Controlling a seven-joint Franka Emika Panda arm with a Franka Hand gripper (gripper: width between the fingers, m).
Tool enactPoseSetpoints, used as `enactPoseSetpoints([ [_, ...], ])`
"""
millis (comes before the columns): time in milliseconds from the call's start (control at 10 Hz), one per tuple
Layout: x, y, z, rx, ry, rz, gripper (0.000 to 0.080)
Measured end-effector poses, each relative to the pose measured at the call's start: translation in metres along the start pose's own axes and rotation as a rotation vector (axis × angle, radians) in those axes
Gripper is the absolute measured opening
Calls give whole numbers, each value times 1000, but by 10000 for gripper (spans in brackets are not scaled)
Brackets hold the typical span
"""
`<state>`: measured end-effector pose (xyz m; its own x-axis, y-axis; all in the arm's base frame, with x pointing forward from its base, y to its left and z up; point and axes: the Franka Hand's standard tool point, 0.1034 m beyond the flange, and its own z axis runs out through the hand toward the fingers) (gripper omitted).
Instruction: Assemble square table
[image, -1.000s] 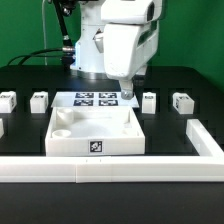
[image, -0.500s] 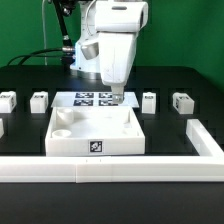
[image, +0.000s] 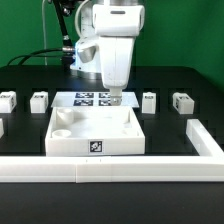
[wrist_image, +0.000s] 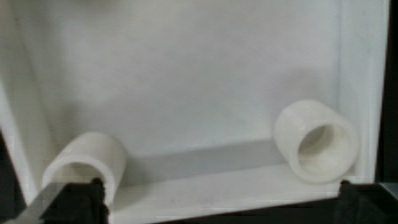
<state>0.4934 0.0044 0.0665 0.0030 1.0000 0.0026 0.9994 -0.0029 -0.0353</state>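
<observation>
The square table top (image: 70, 143) lies upside down in the middle of the table, a tag on its near wall. Four short white tagged legs stand in a row behind it: two at the exterior view's left (image: 8, 99) (image: 39, 100), two at the right (image: 149, 100) (image: 182, 101). My gripper (image: 116, 100) hangs over the right part of the top, empty. In the wrist view the top's inner floor (wrist_image: 196, 80) fills the picture with two round corner sockets (wrist_image: 317, 140) (wrist_image: 93, 165). My gripper (wrist_image: 222, 205) is open, its dark fingertips (wrist_image: 71, 200) wide apart.
The marker board (image: 88, 99) lies flat behind the top, partly under the arm. A long white border rail (image: 110, 168) runs along the near side and turns back at the exterior view's right (image: 206, 140). Cables hang behind the arm's base.
The arm has moved toward the exterior view's left, from near the top's right edge to a little further in. The parts have not moved.
</observation>
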Motion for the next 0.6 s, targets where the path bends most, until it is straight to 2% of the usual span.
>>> enactPoseSetpoints([
  [200, -11, -12, 9, 3, 4, -58, 650],
  [600, -13, -14, 11, 8, 5, -48, 650],
])
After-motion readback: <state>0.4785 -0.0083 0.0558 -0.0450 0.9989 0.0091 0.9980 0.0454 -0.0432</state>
